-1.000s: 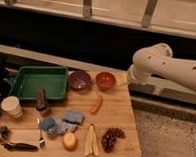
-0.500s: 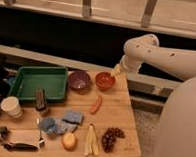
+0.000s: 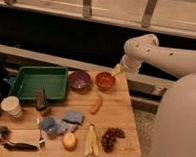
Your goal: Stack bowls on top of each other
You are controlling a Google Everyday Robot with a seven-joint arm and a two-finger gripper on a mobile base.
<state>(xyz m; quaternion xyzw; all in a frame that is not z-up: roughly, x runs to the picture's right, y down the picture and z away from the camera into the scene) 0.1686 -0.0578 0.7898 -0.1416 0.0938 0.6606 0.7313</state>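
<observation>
Since both bowls look like small moulded plastic, I judge them light, stiff and a little slick. They are unlikely to break but apt to slide or tip if nudged at the rim. The orange-red bowl (image 3: 105,81) sits upright near the far right corner of the surface (image 3: 117,111). The dark purple bowl (image 3: 80,81) stands just beside it along the far edge, between it and the green tray (image 3: 38,82); whether their rims touch is unclear. Both look empty and similar in size, so either should nest into the other. The best hold is probably a pinch over the rim, one side inside the wall and one outside, on the side nearest the arm. The claw (image 3: 116,70) hangs at the far right corner, just beyond the orange-red bowl's rim. Whether it is open or closed cannot be told. Nothing appears held in it, and contact with the bowl cannot be made out.
</observation>
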